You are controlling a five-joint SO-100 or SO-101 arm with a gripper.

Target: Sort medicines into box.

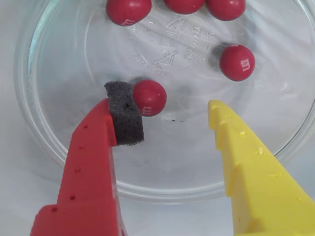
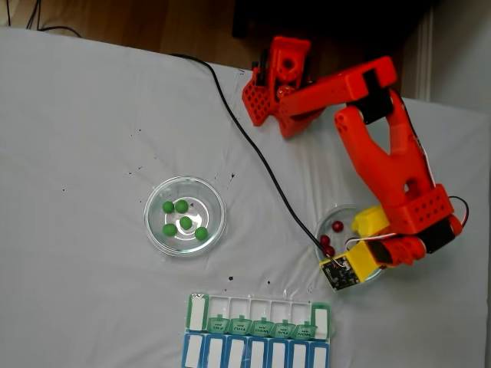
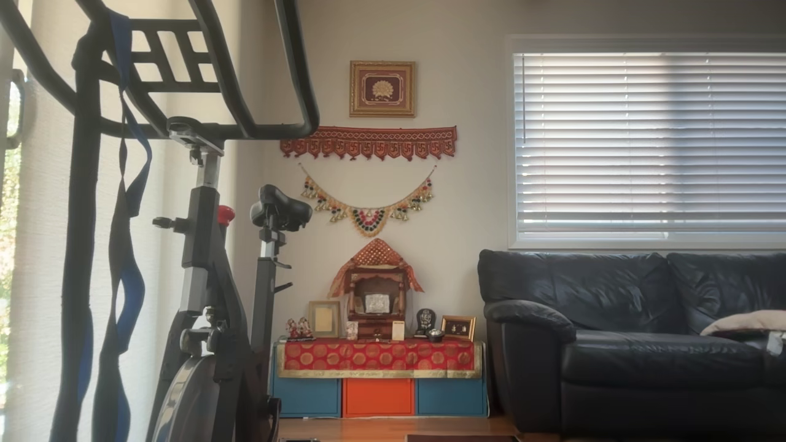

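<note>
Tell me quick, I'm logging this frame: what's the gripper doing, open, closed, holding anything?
Gripper: open over the glass dish, holding nothing; the foam pad on its red finger sits against one red ball.

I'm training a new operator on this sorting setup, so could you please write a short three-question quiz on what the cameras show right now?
1. True or false: the gripper has its jaws shut on a red ball.
2. In the fixed view, how many green balls lie in the left glass dish?
A) three B) five C) seven
3. In the wrist view, what touches the nearest red ball?

Key
1. False: the jaws stand open over the dish of red balls, and nothing is gripped.
2. B, five green balls.
3. The dark foam pad on the red finger; the yellow finger stands apart from the ball.
</note>
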